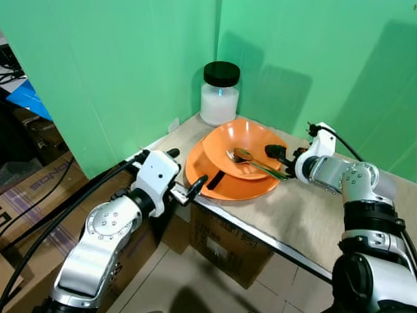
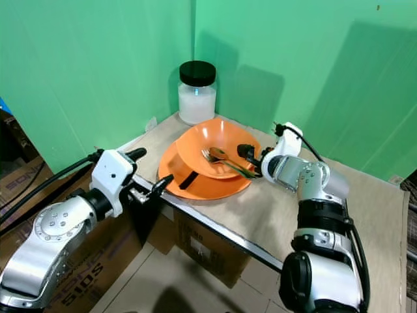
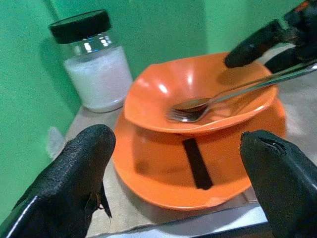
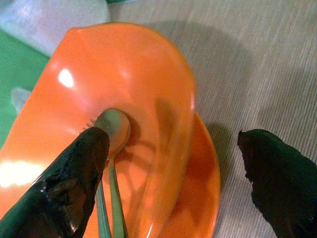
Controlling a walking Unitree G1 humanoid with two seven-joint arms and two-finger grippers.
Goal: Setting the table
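In the middle of the head views an orange bowl sits on an orange plate, and both rest on the light wooden counter that runs from the green corner toward the lower right of the frame. A spoon and a fork lie together in the bowl, their heads near its middle and their handles reaching out over its right rim. A black strip lies on the plate's near side, just under the bowl's edge. Behind the plate, in the corner of the green backdrop, stands a glass jar with a black lid, filled with something white.

The right gripper is at the bowl's right rim, by the handles of the spoon and fork. In its wrist view its fingers stand apart: one lies over the bowl beside the cutlery, the other is out over the bare counter, with the rim of the bowl and plate between them. Whether a finger touches the cutlery cannot be told.

The left gripper hovers at the counter's near edge, left of the plate, pointing toward it. Its fingers are wide apart and hold nothing; the plate and bowl show between them.

Cardboard boxes stand on the floor under and beside the counter.
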